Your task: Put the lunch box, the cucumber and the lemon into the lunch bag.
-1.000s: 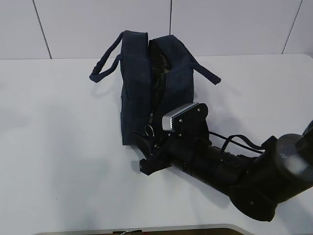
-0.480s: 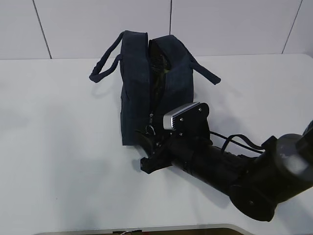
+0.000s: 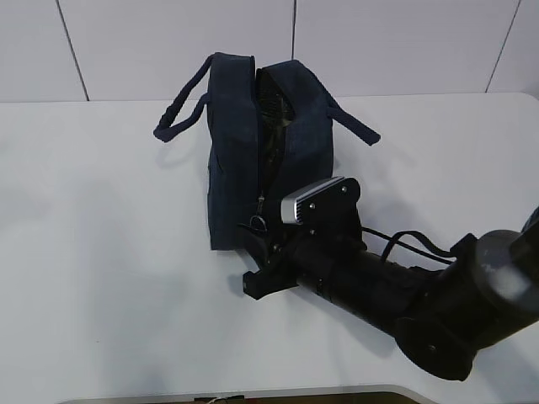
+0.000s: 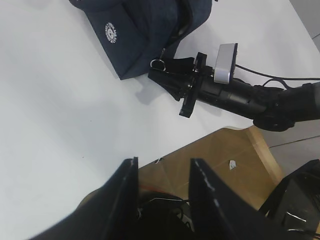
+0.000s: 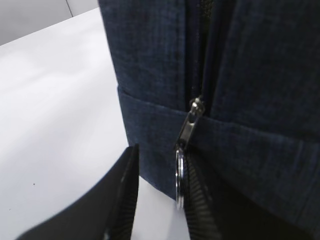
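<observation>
The dark navy lunch bag (image 3: pixel 232 151) stands on the white table with its top slit partly open. It also shows in the left wrist view (image 4: pixel 130 35) and fills the right wrist view (image 5: pixel 250 75). Its metal ring pull (image 5: pixel 179 175) hangs at the bag's near end (image 3: pixel 257 224). My right gripper (image 5: pixel 159 165) is open at that end, and the ring rests against the inner face of its right finger (image 5: pixel 200 200). It also shows in the exterior view (image 3: pixel 253 237). My left gripper (image 4: pixel 164 162) is open and empty, far from the bag. The lunch box, cucumber and lemon are out of view.
The bag's two looped handles (image 3: pixel 177 114) hang out to either side. The table's front edge (image 4: pixel 165 155) lies under my left gripper, with brown floor beyond it. A white wall runs behind the table.
My right gripper has shifted only slightly at the zipper pull. The bag stays in place. The ring pull stays between the jaws.
</observation>
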Tool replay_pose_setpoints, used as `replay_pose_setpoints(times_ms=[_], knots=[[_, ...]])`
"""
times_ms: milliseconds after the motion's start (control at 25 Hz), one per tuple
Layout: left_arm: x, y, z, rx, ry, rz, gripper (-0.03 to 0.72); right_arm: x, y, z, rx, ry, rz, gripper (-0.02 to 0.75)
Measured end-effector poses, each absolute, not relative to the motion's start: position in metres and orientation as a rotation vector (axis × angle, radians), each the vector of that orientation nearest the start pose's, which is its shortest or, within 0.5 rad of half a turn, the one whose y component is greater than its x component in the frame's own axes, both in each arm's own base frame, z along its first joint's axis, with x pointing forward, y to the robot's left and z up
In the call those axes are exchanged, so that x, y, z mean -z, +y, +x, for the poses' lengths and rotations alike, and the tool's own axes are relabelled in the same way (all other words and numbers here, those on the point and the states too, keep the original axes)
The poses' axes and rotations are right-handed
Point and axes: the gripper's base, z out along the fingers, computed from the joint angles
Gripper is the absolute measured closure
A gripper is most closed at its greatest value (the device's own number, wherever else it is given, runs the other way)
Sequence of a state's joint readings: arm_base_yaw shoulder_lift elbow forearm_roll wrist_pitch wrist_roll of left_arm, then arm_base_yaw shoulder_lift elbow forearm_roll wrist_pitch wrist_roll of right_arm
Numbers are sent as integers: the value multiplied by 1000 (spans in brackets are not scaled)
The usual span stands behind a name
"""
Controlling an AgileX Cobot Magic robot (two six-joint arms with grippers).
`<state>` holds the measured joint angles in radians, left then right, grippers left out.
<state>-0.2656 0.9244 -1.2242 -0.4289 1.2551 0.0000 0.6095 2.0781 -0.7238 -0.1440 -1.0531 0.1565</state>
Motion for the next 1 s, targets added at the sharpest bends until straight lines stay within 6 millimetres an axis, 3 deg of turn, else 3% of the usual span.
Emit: replay_pose_setpoints(times_ms=[320,640,1000], knots=[[-425,-72,126,684,2404,342,442,-99,210,286,-591,1751,-524,501],[-425,-73,125,708,2401,342,443,-96,209,287,-578,1779,-516,720],[-426,-74,125,715,2399,343,443,-97,209,286,-568,1810,-524,733]])
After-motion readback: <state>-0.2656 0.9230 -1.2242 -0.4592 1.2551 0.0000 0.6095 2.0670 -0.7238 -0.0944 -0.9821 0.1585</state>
